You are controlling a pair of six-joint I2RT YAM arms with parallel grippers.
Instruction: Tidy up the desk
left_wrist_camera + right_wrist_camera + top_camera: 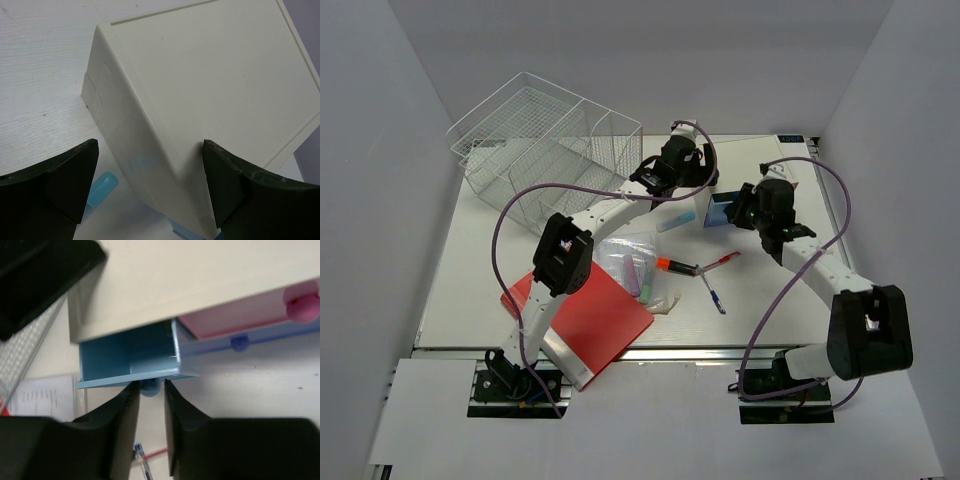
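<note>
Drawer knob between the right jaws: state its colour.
The knob is light blue, like its pulled-out drawer; it shows best in the right wrist view.

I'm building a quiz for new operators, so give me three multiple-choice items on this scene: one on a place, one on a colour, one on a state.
1. Where does the wire basket stand on the desk?
A) far left corner B) near right corner C) middle of the near edge

2. What colour is the pulled-out drawer?
A) pink B) blue C) green

3. How is the left gripper?
A) shut tight, empty B) open, at one edge of the white drawer box C) out of view

Key:
1 A: the top view shows it at the far left.
2 B: the right gripper pinches the knob of the open blue drawer.
3 B: its fingers stand apart at one edge of the box.
</note>
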